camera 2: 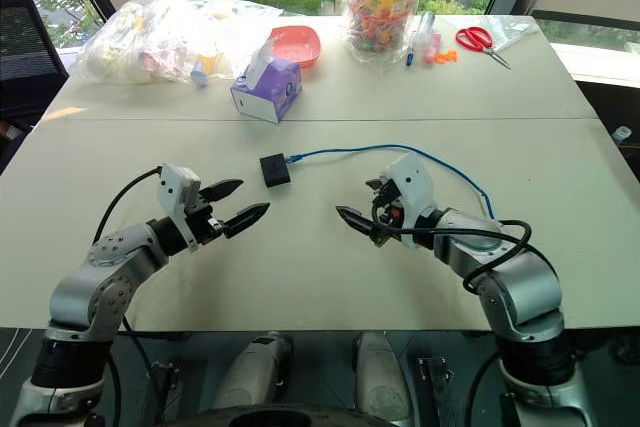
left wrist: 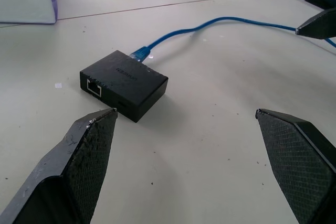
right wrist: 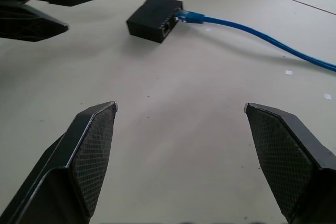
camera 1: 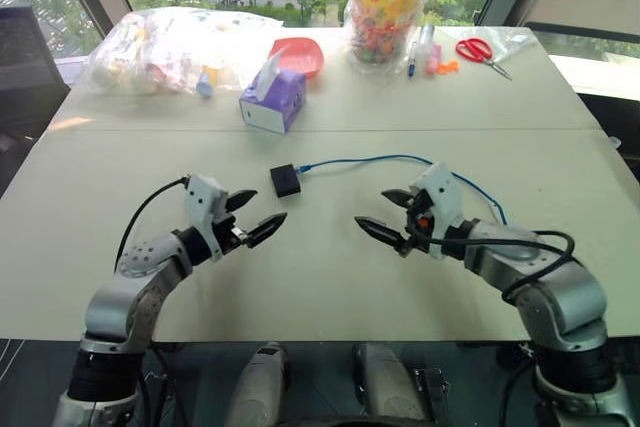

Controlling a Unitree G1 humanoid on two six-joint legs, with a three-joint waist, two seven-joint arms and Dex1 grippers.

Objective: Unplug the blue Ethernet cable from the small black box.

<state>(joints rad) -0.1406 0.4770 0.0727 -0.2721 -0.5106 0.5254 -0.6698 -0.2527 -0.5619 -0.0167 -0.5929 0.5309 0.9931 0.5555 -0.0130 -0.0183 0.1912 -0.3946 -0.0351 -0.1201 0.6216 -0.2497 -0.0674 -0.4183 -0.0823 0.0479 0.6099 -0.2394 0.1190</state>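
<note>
Small matte black plastic box (camera 1: 285, 180) lies on the pale counter (camera 1: 330, 277), bright-blue Ethernet cable (camera 1: 400, 159) plugged in, just beyond and between left end effector (camera 1: 256, 215) and right end effector (camera 1: 392, 215), both spread open, empty. Left wrist view reveals a spare port.

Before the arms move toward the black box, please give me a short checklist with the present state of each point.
1. Blue Ethernet cable plugged into small black box: ok, plug seated.
2. Left pincer open and empty: ok.
3. Right pincer open and empty: ok.
4. Table bare between both pincers and the box: ok.
5. Tissue box apart from the black box: ok.
6. Plug's latch tab reachable: cannot tell.
</note>
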